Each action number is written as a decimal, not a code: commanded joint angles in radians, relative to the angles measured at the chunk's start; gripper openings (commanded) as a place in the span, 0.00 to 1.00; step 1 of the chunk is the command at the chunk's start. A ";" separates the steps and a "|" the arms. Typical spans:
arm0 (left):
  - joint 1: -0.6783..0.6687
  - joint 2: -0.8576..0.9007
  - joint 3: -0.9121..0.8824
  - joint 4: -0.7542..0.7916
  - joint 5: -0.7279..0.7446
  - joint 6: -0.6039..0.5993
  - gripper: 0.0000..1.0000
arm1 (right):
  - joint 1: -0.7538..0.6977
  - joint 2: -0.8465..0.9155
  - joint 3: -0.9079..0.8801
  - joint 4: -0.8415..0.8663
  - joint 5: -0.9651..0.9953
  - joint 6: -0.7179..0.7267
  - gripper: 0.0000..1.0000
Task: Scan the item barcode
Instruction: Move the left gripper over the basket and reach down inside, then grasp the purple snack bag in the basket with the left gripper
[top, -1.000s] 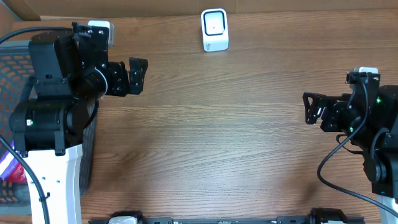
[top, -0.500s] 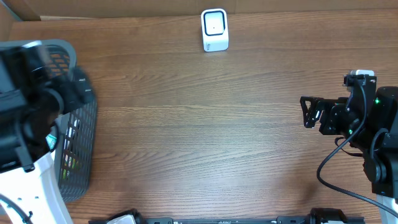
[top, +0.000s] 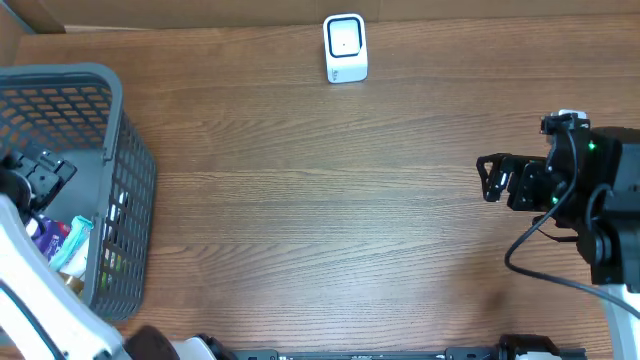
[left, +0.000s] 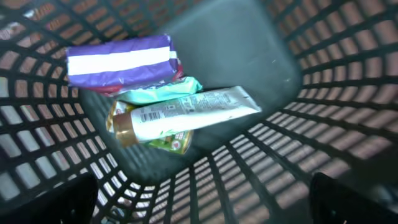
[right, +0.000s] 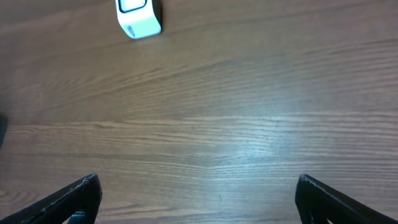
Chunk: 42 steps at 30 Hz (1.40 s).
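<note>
several items (left: 186, 112) in the basket (left: 329, 81), clear only from left wrist

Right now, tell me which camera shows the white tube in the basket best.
Left wrist: the white tube lies unobstructed, label up, in the basket. Overhead shows only unclear scraps of the contents; right wrist shows none.

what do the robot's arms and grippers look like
The right arm is black and boxy, with small green lights and a black cable looping beneath it. The right gripper has two dark, flat fingers. The left arm shows a smooth white link with thin black cabling over it, and the left gripper is black as well.
</note>
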 joint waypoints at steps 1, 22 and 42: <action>0.004 0.074 0.013 0.031 -0.069 0.005 1.00 | 0.004 0.019 0.027 0.006 -0.036 -0.001 1.00; 0.029 0.244 0.013 0.105 -0.172 0.267 0.60 | 0.004 0.033 0.025 0.008 -0.039 -0.001 1.00; 0.166 0.255 -0.197 0.278 0.060 0.684 0.98 | 0.004 0.076 0.024 0.001 -0.039 -0.001 1.00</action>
